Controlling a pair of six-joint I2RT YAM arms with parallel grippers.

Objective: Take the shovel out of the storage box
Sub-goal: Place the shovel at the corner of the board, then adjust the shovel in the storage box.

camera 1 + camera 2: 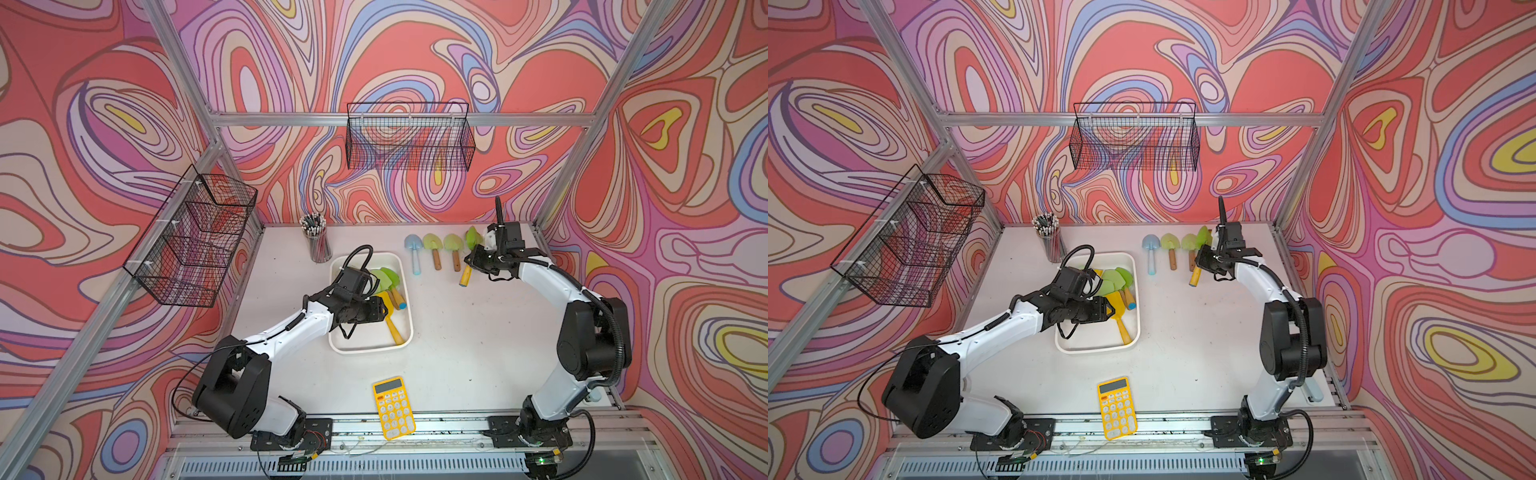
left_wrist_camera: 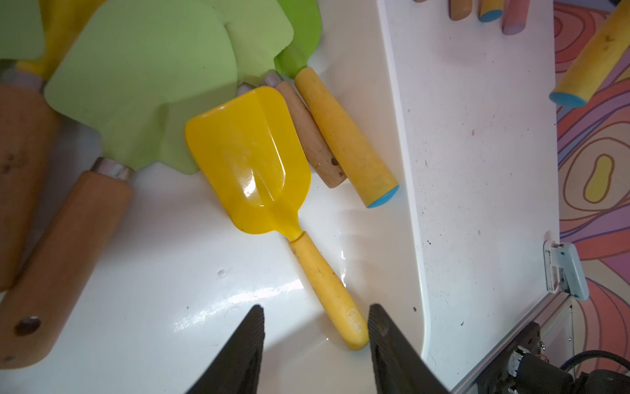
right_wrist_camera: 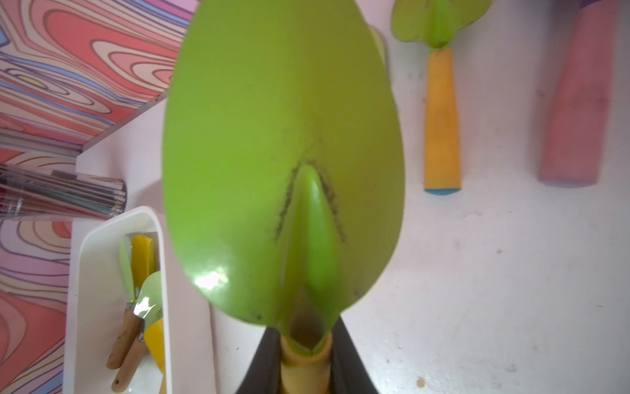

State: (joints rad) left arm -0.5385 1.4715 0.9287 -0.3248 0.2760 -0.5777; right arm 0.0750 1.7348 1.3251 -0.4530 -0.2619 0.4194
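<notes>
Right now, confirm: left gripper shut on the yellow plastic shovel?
No, the left gripper is open, fingers above the yellow plastic shovel.

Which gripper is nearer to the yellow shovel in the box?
Left. The left gripper is open above the yellow shovel, in the storage box; the right gripper, far off, holds a green shovel.

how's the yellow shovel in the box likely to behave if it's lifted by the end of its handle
Probably stiff and light: the yellow shovel has a thin glossy blade. Held at the handle's end, the blade would likely droop. The smooth tapered handle might slip.
</notes>
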